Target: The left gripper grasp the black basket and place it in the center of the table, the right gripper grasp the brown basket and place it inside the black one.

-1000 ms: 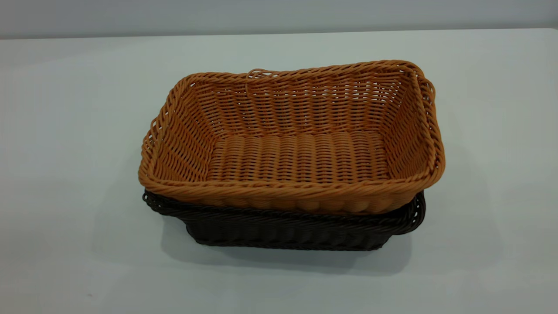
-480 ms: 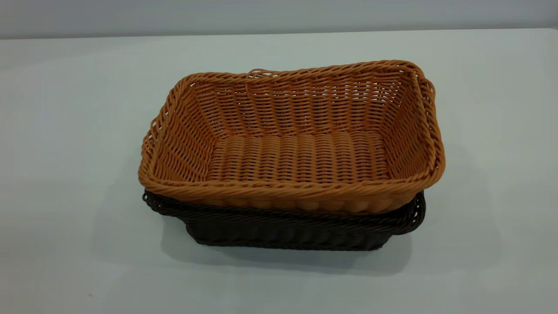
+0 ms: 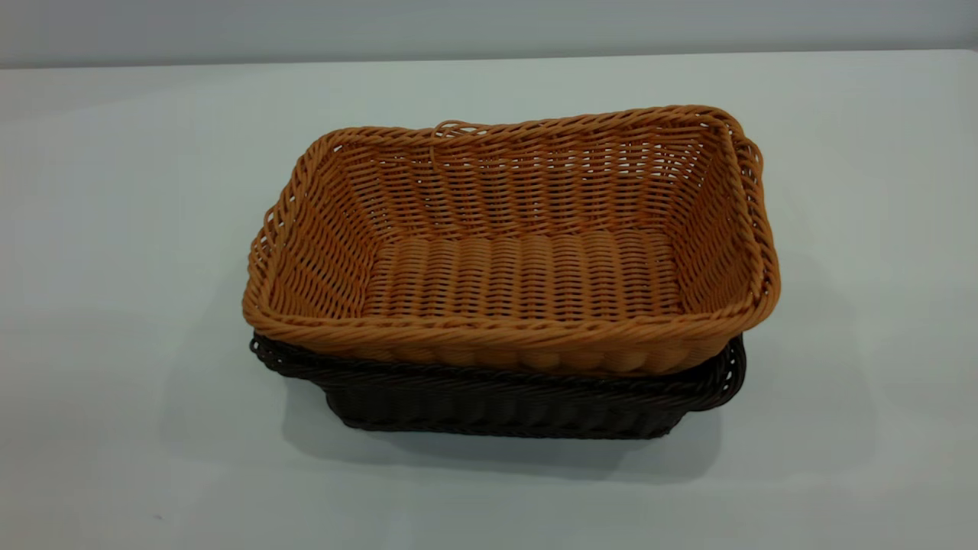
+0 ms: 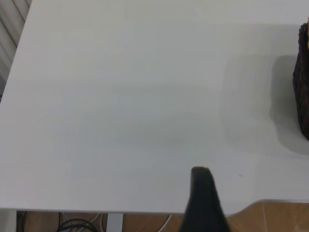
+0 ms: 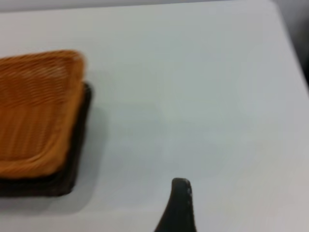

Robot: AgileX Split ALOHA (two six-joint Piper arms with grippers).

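Inside the black basket point(image 3: 504, 401) nests the orange-brown brown basket point(image 3: 519, 267).

Nothing has changed across the exterior views: the brown basket point(image 3: 510, 244) sits nested in the black basket point(image 3: 504, 401) exactly where it was a second ago, with the same slight skew and the same overhang at its right corner, and the shadows on the table point(image 3: 114, 229) are the same; no arm has come into that view
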